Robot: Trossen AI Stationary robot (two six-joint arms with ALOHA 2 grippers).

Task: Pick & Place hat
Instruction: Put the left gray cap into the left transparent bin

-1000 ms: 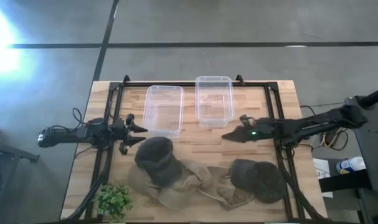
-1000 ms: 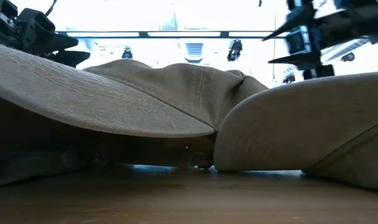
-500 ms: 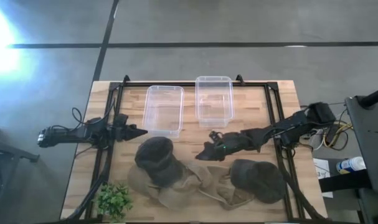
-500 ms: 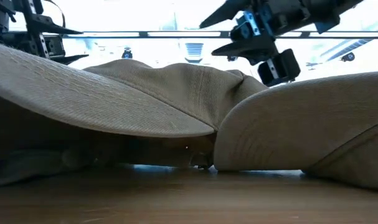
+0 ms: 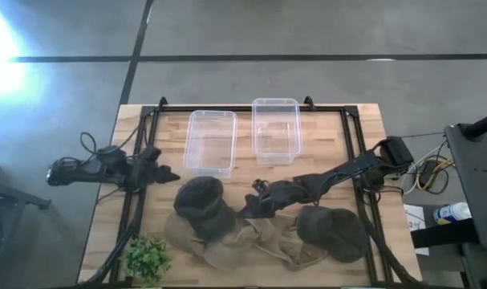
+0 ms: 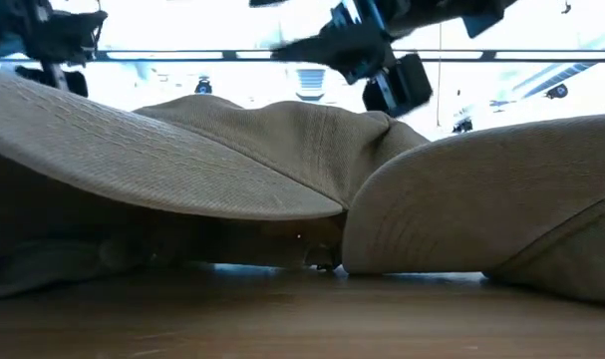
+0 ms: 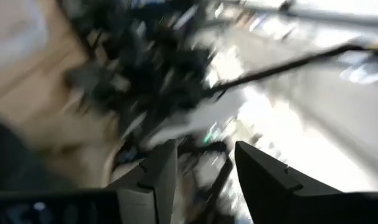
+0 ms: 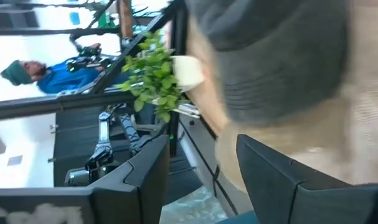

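Right hand [image 5: 247,210], fingers apart, hovered at the left bucket hat [image 5: 201,207]; left hand [image 5: 169,174] open, moving at desk [image 5: 363,120] edge.

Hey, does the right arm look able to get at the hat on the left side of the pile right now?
Probably yes. The right gripper hangs open above the tan brims, right beside the left hat, with nothing between them. The left gripper moves near the table's left edge, clear of that path.
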